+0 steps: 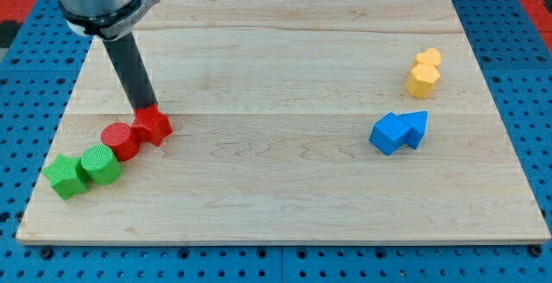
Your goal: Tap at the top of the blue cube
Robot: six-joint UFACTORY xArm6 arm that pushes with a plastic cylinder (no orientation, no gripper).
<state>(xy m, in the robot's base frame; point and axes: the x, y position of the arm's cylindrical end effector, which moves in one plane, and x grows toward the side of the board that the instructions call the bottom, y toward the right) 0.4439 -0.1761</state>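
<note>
My tip (147, 109) sits at the left of the frame, touching the upper edge of a red star (153, 126). A red cylinder (120, 141) lies just beside that, then a green cylinder (101, 165) and a green star (65, 176) toward the lower left. There are no jaws, only the rod. The blue cube (390, 133) rests on the wooden surface (276, 76) at the right, well apart from my tip, touching a blue wedge (416, 128). Above them sit two yellow blocks (424, 72).

Legible markings: none.
No text, label, brand, number or sign readable on the blocks, the tabletop (285, 50), the rod or the pegboard surround.
</note>
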